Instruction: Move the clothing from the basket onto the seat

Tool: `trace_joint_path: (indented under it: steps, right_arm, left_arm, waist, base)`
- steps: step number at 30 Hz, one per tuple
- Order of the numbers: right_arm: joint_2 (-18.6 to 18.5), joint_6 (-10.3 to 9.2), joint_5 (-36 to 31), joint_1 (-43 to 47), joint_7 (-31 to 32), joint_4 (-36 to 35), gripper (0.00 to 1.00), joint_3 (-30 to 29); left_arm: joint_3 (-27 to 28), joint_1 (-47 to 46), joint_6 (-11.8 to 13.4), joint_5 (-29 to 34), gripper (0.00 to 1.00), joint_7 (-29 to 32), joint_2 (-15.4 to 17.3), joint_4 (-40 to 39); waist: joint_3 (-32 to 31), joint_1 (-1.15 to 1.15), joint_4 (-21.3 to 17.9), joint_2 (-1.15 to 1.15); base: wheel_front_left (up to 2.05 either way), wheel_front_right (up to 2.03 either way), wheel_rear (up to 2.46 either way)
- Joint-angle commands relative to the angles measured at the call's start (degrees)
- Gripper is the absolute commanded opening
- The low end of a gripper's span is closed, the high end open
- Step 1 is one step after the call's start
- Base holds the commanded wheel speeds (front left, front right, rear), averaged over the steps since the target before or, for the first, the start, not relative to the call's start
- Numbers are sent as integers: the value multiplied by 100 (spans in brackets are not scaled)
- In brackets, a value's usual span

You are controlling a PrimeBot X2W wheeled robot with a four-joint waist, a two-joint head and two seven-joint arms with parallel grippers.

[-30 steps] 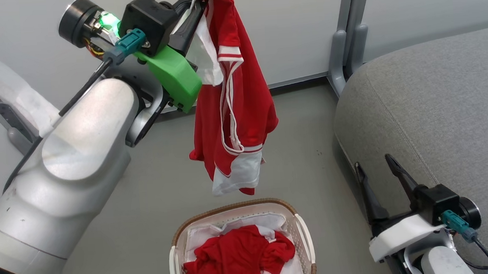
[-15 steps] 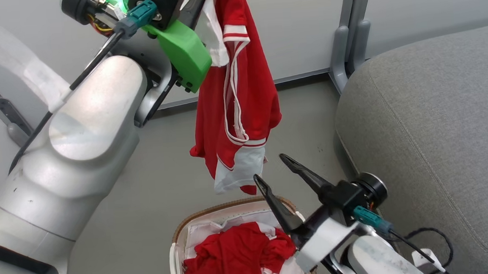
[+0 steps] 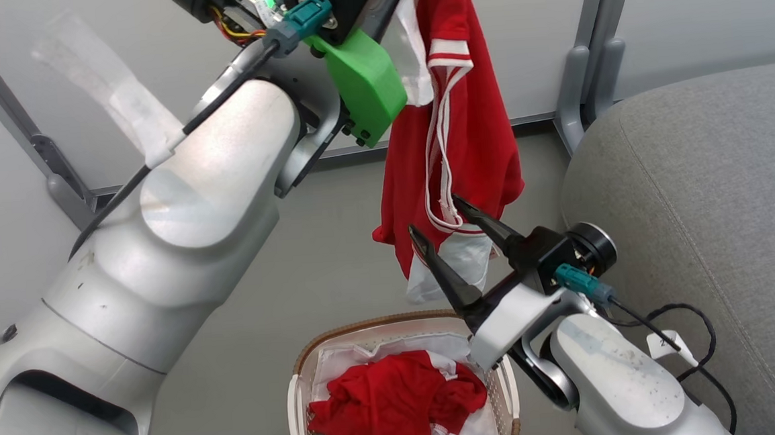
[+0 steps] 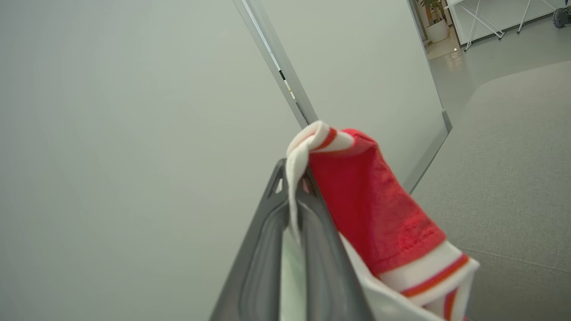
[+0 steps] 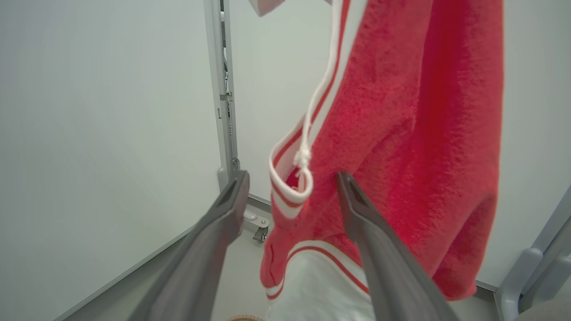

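The left gripper (image 4: 292, 178) is clamped on the white ribbed trim of the clothing (image 3: 457, 153) — soft red knit hanging limp above the oval, perforated basket (image 3: 367, 326). The right gripper (image 3: 433, 215) is spread wide about the garment's striped hem, gripping nothing. The grey, stitched seat (image 3: 695, 192) sits to the right, apart from the clothing.

Head camera looks down steeply over floor (image 3: 336, 261) and basket (image 3: 374, 325). Both wrist cameras sit close, facing the far wall (image 4: 111, 133); all share the hanging clothing (image 3: 470, 138).
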Motion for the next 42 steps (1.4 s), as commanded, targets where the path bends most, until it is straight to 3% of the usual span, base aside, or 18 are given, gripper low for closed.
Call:
trace_joint_path:
  steps: [1,9,10,11,12,24,26,27,28,42]
  right_arm:
    - [-26,-6,19,-113,-28,68,100,-41]
    - [-26,-6,-117,-492,-27,575,100,-196]
    - [-26,-6,-90,-530,-28,664,50,-204]
    - [-25,-6,-61,-569,-27,734,32,-212]
    - [-24,-6,-48,-605,-27,774,0,-223]
    - [-26,-6,-160,-783,-28,827,0,-676]
    - [-25,-6,-212,-830,-28,845,0,-729]
    - [-27,-6,-246,-865,-28,845,0,-785]
    - [-30,-6,-266,-889,-28,847,0,-840]
    - [-23,-6,-720,-1046,-28,618,0,-1596]
  left_arm:
    - [-13,-145,-7,4,0,16,-45,-33]
    - [-88,-148,11,-44,0,56,-174,-254]
    - [-96,-136,14,-53,0,58,-164,-290]
    - [-93,-112,15,-67,0,53,-131,-323]
    - [-81,-83,33,-70,0,52,-96,-339]
    - [236,818,296,-429,0,-220,659,-284]
    - [333,1080,351,-559,45,-345,745,-301]
    - [373,1224,380,-638,77,-405,797,-301]
    - [409,1337,406,-695,99,-456,836,-299]
    - [579,3197,619,-1164,100,-1147,1047,-517]
  waist:
    - [2,0,75,0]
    - [21,0,249,0]
    - [25,0,265,0]
    - [31,0,274,0]
    - [39,0,278,0]
    - [131,0,84,0]
    - [131,0,45,0]
    - [126,0,25,0]
    - [121,0,11,0]
    - [62,0,-245,0]
  base:
    - [0,0,0]
    - [0,0,0]
    - [0,0,0]
    - [0,0,0]
    - [0,0,0]
    - [0,0,0]
    - [0,0,0]
    - [0,0,0]
    - [0,0,0]
    - [0,0,0]
